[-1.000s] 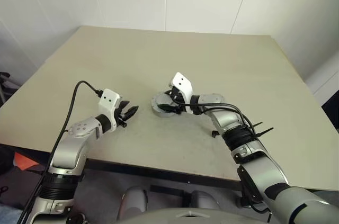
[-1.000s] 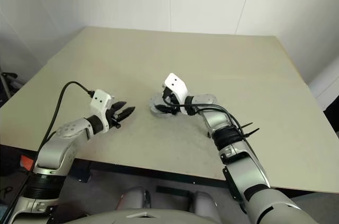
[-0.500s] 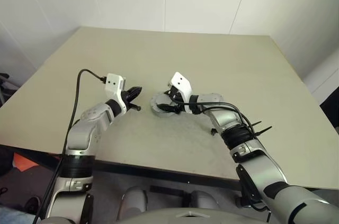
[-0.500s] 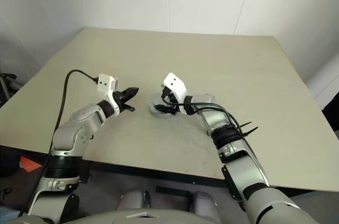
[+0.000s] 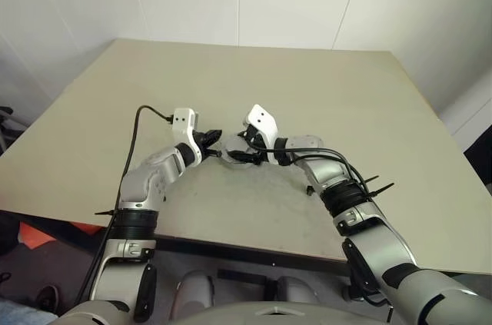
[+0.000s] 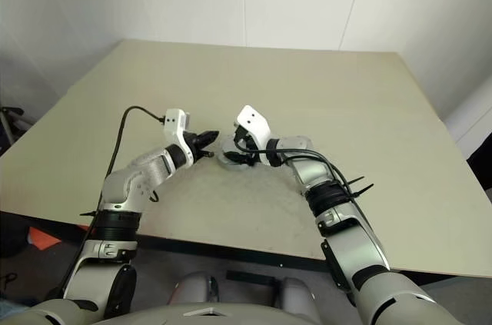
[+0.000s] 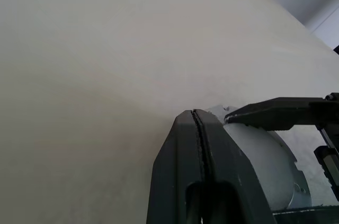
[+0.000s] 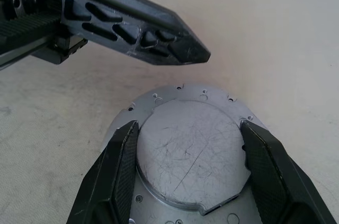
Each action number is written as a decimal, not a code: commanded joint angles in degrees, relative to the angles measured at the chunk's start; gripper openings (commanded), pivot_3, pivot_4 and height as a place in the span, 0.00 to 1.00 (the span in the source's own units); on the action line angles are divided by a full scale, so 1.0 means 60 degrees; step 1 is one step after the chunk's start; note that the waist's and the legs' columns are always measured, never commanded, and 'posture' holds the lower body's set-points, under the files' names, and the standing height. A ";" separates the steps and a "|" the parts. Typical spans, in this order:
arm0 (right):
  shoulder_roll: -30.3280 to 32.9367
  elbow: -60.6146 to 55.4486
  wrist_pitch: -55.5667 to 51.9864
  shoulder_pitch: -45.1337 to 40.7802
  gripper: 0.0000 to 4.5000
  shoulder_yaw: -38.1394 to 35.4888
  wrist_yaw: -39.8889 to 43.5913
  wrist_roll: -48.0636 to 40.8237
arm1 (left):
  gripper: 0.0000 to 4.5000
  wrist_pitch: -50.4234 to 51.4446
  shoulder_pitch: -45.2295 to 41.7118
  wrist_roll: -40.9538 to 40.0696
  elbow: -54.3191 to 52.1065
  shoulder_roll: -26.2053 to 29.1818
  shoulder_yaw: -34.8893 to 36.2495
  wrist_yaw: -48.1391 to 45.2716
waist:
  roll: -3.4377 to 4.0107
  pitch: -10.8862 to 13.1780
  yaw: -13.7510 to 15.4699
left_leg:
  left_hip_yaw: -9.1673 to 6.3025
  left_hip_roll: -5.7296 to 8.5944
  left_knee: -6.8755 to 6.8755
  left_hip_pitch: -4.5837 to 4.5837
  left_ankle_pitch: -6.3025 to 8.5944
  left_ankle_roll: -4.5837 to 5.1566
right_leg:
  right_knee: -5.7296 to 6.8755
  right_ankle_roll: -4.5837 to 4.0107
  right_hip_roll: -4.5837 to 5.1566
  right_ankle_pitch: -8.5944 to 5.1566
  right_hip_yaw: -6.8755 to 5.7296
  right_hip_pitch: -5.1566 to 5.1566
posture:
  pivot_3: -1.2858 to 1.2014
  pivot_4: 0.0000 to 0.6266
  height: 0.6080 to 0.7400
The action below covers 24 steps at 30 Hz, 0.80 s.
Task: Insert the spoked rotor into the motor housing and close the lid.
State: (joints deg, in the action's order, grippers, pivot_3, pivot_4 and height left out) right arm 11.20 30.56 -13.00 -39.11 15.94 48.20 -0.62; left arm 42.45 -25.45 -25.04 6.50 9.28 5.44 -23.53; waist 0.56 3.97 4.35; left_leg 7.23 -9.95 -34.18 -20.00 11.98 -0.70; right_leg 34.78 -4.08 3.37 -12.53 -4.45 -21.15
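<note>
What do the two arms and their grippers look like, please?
Both arms are silver-grey with black joint bands. Each wrist bears a white camera box, fed by a black cable. The left gripper and right gripper have black, tapering fingers with moulded slots.

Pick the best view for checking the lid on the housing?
Right wrist view: the lid, a scratched grey disc, lies flat between the right gripper's fingers, with the shut left gripper just beyond it. Left wrist view shows one pale edge of it; in the eye views it is small and mostly hidden behind the grippers.
</note>
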 commanded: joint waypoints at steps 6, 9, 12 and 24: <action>0.0130 0.0129 -0.0387 0.0167 0.65 0.0072 -0.0183 0.0227 | 0.01 0.2400 -0.0332 0.0160 0.0317 0.0511 -0.0455 0.0462 | 0.0022 -0.0013 0.0010 | -0.0001 -0.0001 0.0003 0.0015 0.0000 -0.0001 | 0.0001 0.0044 0.0000 -0.0026 -0.0001 0.0020 | 0.52 0.00 1.00; 0.0150 0.0081 -0.0418 0.0160 0.65 0.0074 -0.0190 0.0216 | 0.01 0.2456 -0.0355 -0.0007 0.0226 0.0446 -0.0281 0.0429 | 0.0034 -0.0021 0.0010 | 0.0000 0.0009 0.0003 0.0026 0.0000 0.0001 | -0.0003 0.0062 0.0009 -0.0036 0.0001 0.0029 | 0.52 0.00 1.00; 0.0159 0.0061 -0.0424 0.0155 0.65 0.0068 -0.0206 0.0223 | 0.01 0.2446 -0.0365 -0.0019 0.0183 0.0429 -0.0254 0.0429 | 0.0034 -0.0022 0.0010 | 0.0000 0.0007 0.0007 0.0013 0.0000 0.0001 | -0.0005 0.0063 0.0007 -0.0036 0.0001 0.0027 | 0.52 0.00 1.00; 0.0190 -0.0697 -0.0142 0.0244 0.99 -0.0034 0.0342 -0.0136 | 0.00 0.2396 -0.0325 -0.0034 0.0017 0.0537 -0.0297 0.0291 | 0.0034 -0.0021 0.0016 | 0.0000 0.0007 0.0014 0.0008 0.0001 0.0002 | -0.0014 0.0066 0.0007 -0.0038 0.0001 0.0005 | 0.52 0.00 1.00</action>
State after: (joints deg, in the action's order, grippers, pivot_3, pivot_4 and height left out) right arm 11.96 28.02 -14.10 -37.90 15.84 49.57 -0.95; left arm 55.35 -28.25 -25.48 6.20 12.17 4.59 -21.76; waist 0.77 3.85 4.45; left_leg 7.22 -9.90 -34.08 -19.98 11.99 -0.69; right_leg 34.70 -3.70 3.41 -12.75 -4.44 -21.17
